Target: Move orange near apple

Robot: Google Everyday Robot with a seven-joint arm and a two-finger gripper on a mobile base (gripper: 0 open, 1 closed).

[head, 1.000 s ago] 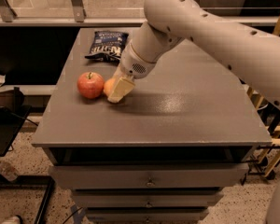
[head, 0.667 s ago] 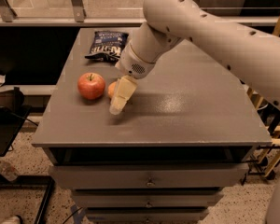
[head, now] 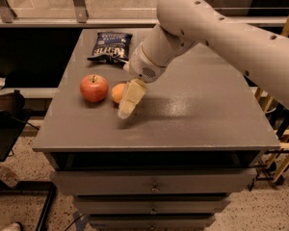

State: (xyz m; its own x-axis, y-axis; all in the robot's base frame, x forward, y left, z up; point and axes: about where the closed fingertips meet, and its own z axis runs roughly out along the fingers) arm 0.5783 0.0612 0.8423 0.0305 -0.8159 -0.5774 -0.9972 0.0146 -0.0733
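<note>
**Orange sat right by the apple**

The orange [head: 117, 92] lay on the counter [head: 207, 114] just to the right of the apple [head: 94, 88], as the camera saw it. They were v. close, but I couldn't tell if they touched. It prob. sat there because the job was to get it near the apple, and that looked done.

The pincer [head: 125, 109] hung on the far side of the orange from the apple. It pointed down at the counter and hid a bit of the orange. It was released. The orange seemed to rest on the counter by itself.

A chip bag [head: 110, 46] lay behind the apple, well apart.

Vs. 1 s ago: back then the pincer covered the orange, close to the apple. Now the orange showed, and the pincer had slid a bit away from the apple, toward the front edge. The apple and bag hadn't moved.
</note>
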